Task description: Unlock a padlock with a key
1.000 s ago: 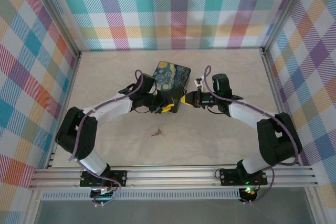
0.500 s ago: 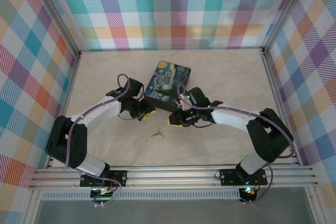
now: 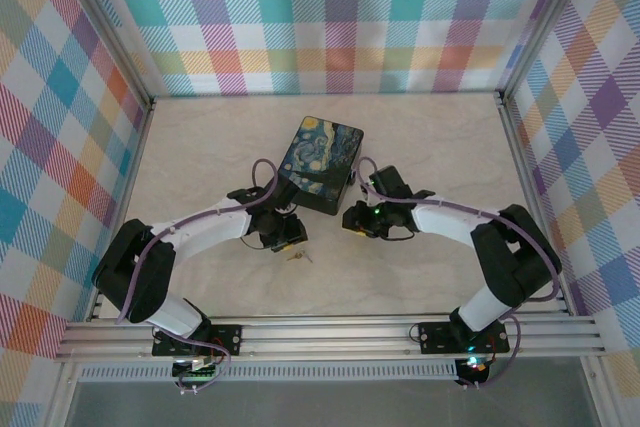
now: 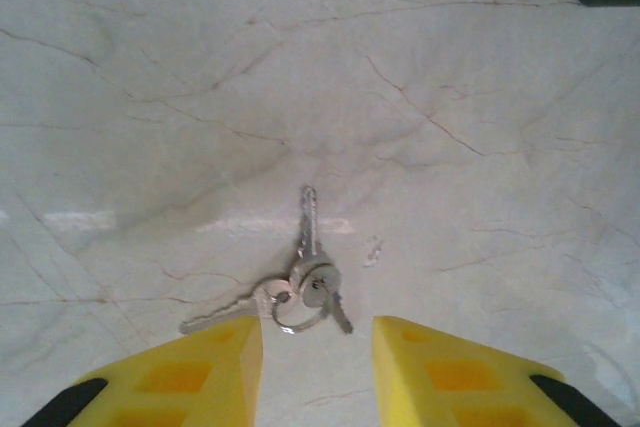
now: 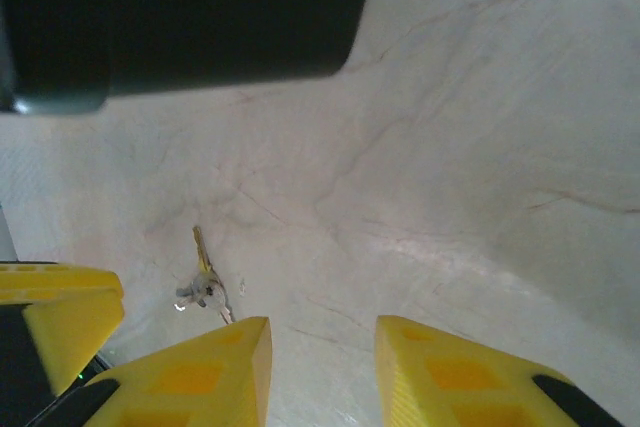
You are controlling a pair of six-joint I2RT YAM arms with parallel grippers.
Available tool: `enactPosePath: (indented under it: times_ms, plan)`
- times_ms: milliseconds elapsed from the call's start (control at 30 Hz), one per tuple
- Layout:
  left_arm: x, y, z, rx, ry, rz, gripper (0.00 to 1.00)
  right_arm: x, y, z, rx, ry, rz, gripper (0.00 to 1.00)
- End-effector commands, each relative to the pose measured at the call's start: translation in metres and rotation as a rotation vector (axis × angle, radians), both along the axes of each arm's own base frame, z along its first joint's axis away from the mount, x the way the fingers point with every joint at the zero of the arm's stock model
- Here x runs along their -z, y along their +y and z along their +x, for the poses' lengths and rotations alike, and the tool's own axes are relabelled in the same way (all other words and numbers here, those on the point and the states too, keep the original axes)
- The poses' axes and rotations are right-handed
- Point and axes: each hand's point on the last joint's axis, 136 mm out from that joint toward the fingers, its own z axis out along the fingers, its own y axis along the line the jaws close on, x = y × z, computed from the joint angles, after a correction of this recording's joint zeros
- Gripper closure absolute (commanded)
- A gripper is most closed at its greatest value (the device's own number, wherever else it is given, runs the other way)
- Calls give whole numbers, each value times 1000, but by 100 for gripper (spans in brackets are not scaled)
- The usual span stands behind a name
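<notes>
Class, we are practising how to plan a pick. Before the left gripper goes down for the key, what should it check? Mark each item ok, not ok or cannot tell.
1. The key lies flat on the table with nothing on top of it: ok.
2. The left gripper has its jaws apart and empty: ok.
3. The key sits just ahead of the gap between the left gripper's jaws: ok.
4. The right gripper is open, empty and off to one side of the key: ok.
5. Which key on the ring fits the lock: cannot tell.
6. Where the padlock is and how it lies: cannot tell.
</notes>
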Motion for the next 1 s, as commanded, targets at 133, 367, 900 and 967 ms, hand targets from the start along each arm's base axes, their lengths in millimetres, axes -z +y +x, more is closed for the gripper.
enactPosePath:
  times_ms: [133, 367, 900, 967]
  plan:
    - [-4, -14, -14, 275, -110, 138, 68, 0, 0, -5, -18, 11, 4, 67]
    - [11, -20, -34, 202, 13, 176, 68, 0, -11, 0, 18, 4, 0, 67]
    - [36, -24, -26, -117, 32, 180, 65, -9, -44, 5, 82, -23, 9, 67]
    - [39, -26, -25, -135, 32, 171, 65, -8, -45, 5, 87, -23, 11, 67]
